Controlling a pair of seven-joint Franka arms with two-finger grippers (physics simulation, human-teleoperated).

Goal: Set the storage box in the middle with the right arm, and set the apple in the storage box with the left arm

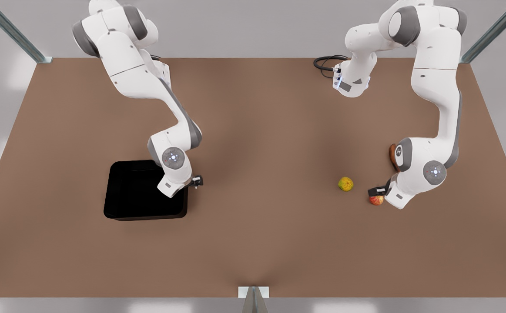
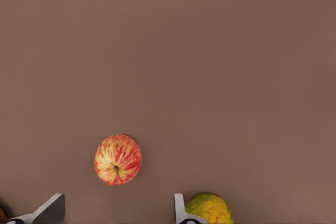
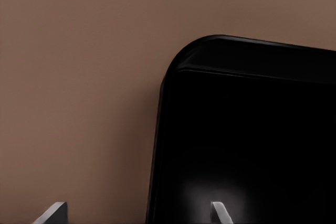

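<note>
Storage box: on table, front view's left | my right gripper: fingers apart, straddling box's rim | apple: on table, front view's right, near yellow-green fruit | my left gripper: fingers apart, above apple, not touching

No readable text anywhere in the scene.

The robot arms, the black storage box, the apple and the brown table carry no legible words, labels, brand marks, numbers or signs.
</note>
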